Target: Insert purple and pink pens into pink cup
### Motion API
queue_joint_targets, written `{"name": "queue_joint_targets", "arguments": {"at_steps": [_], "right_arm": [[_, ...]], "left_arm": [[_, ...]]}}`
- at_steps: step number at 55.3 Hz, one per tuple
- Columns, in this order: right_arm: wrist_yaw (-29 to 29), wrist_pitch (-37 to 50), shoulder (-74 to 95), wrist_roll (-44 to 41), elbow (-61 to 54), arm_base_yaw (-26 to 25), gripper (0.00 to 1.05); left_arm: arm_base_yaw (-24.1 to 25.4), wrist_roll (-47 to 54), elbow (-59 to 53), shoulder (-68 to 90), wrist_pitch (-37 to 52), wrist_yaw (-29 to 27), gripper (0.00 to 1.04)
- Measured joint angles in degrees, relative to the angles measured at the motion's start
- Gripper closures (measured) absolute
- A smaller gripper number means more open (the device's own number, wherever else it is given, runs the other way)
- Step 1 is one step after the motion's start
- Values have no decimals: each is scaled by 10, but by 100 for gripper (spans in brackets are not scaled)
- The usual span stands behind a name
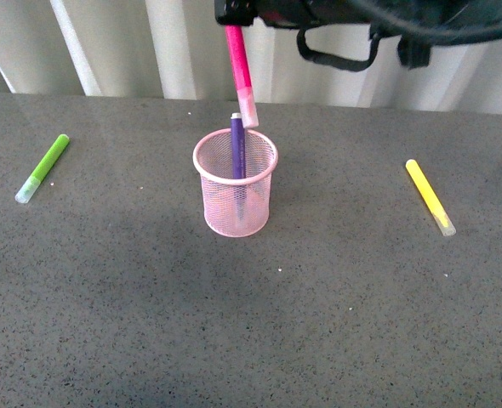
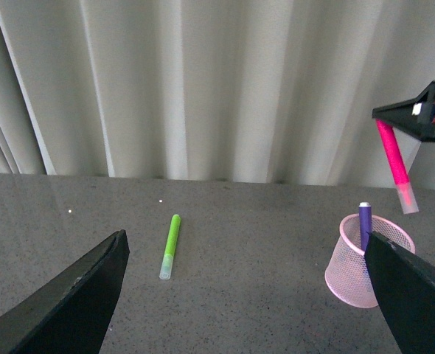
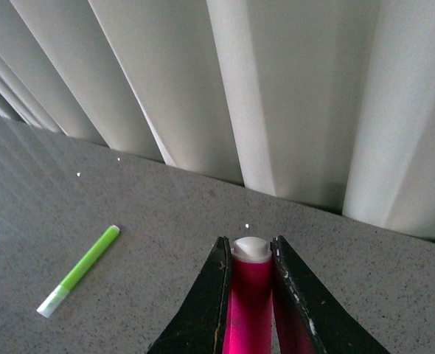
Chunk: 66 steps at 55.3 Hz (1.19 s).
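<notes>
Pink pen [image 1: 239,68]: it is held by its tail end, clear cap pointing down and slightly tilted. The cap hangs just above the far rim of the cup and is not yet inside.
Right gripper [image 3: 249,243]: it is clamped on the pink pen. In its wrist view the barrel is pinched between both fingers and the white end plug pokes out past them.
Why the tail is gripped: most of the pen is left hanging free below the fingers, so it can probably be lowered without the fingers meeting the rim.
Purple pen [image 1: 237,153]: it stands inside the cup, leaned towards the far wall, with its top showing above the rim.
Pink cup [image 1: 234,212]: it stands upright in the middle of the table [image 1: 251,331], between the two stray markers.
Left gripper [image 2: 245,240]: it is spread wide with nothing between its fingers and is held off to the side, well apart from the cup, seemingly to leave the space clear.
Green marker [image 1: 42,168] and yellow marker [image 1: 430,197]: both lie flat, well apart from the cup, one on each side.
Alignment: the cap appears to sit over or just beyond the far rim, but the exact offset cannot be told from these angles.
Stage: half the task is judged done, and a drop into the opening is what remains.
Risk: the rim or the purple pen could be struck by the cap.
</notes>
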Motion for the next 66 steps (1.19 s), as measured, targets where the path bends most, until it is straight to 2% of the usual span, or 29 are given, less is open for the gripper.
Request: {"name": "queue_joint_targets", "arguments": {"at_steps": [16, 37, 57, 62, 66], "right_arm": [[11, 1, 58, -16, 51, 25, 94], [12, 30, 71, -69, 31, 30, 94], [11, 42, 84, -71, 21, 27, 94], [9, 42, 84, -70, 21, 27, 75], [9, 42, 84, -69, 21, 27, 64]], "left_arm": [[0, 0, 0, 0, 0, 0, 7], [0, 0, 0, 0, 0, 0, 7], [0, 0, 0, 0, 0, 0, 7], [0, 0, 0, 0, 0, 0, 7], [0, 0, 0, 0, 0, 0, 7]]}}
